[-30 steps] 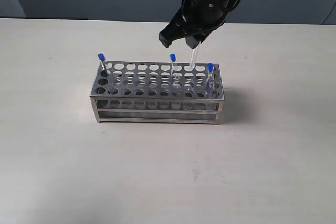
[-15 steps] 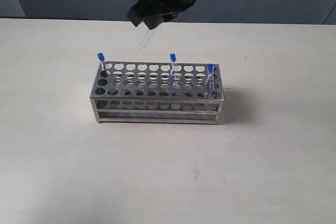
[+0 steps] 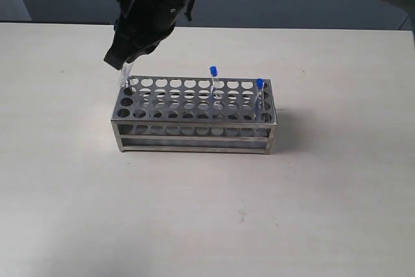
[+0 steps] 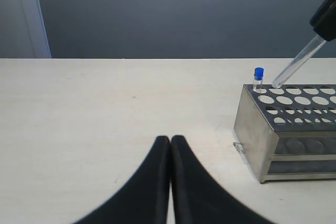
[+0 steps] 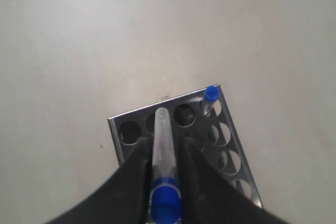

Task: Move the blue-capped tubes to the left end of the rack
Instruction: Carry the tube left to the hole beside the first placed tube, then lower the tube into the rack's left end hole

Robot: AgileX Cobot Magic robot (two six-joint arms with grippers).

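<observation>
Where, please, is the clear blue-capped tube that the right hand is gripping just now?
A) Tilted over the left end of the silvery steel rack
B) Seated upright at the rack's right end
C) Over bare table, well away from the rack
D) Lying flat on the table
A: the right hand grips the clear blue-capped tube at a slant, its lower tip at the end holes of the silvery steel rack, beside another blue-capped tube standing in the corner.

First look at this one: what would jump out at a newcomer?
The right gripper, reaching across to the left end of the rack, grips a blue-capped tube tilted above the end holes. One capped tube already stands in a corner hole there. A middle tube and a right-end tube stand farther along.
</observation>
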